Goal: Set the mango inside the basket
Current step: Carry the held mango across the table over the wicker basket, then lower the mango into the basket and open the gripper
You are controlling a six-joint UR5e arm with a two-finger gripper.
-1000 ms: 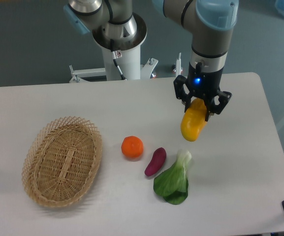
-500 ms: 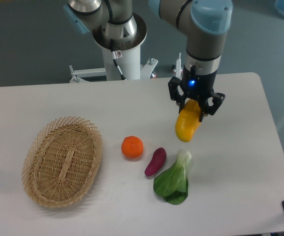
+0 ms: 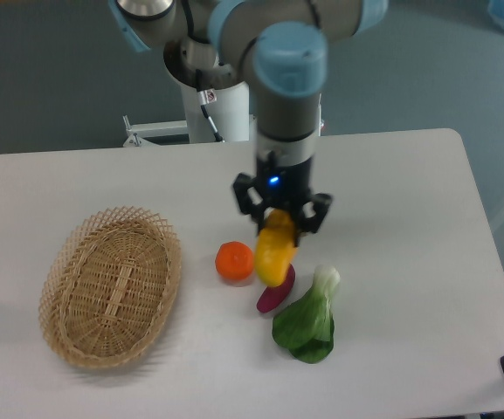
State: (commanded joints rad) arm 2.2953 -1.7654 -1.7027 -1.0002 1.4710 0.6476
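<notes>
Our claw (image 3: 280,218) is clenched on the one mango (image 3: 274,255), its two fingers pinching the fruit's upper end while the yellow body hangs below them, lifted off the table (image 3: 409,218). We see the jaws parted only as wide as the mango's top.

We count five items, one of each. Nearest the camera lies one leafy green vegetable (image 3: 307,321), at about 5 o'clock from the mango. Just behind it is one purple eggplant (image 3: 273,295), partly hidden by the mango's lower tip. One orange (image 3: 234,262) sits at 9 o'clock from the mango, just beside it in the picture. One wicker basket (image 3: 111,285) rests well apart at about 8 o'clock, holding nothing. Farthest back, the arm's white base column (image 3: 217,105) stands at the table's far edge.
</notes>
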